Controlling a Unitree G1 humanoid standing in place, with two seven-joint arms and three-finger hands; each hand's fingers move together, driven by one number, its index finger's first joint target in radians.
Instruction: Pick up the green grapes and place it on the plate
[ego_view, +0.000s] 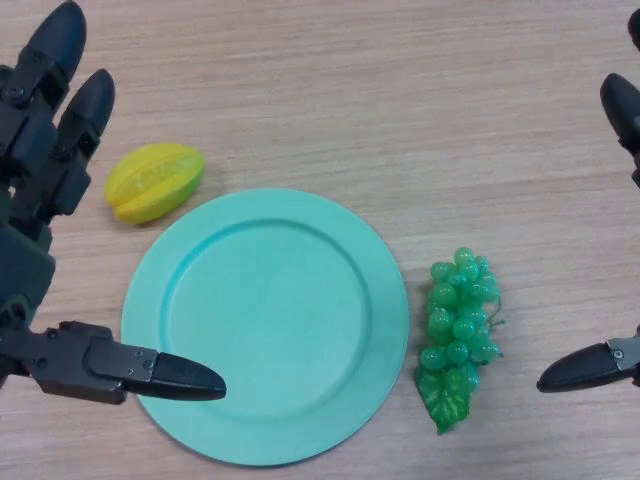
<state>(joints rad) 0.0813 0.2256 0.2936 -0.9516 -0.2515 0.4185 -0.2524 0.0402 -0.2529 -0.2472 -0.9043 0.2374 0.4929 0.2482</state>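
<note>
The green grapes are lying lengthwise just right of the plate, untouched, nearer the right robot hand, whose fingers are spread apart beside them.

Round turquoise plastic plate; translucent green grape bunch with darker leaf; yellow-green ridged starfruit; pale wood-grain worktop.

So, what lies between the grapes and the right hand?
Only bare table, in the head view: nothing lies between the grapes and the right hand.
</note>
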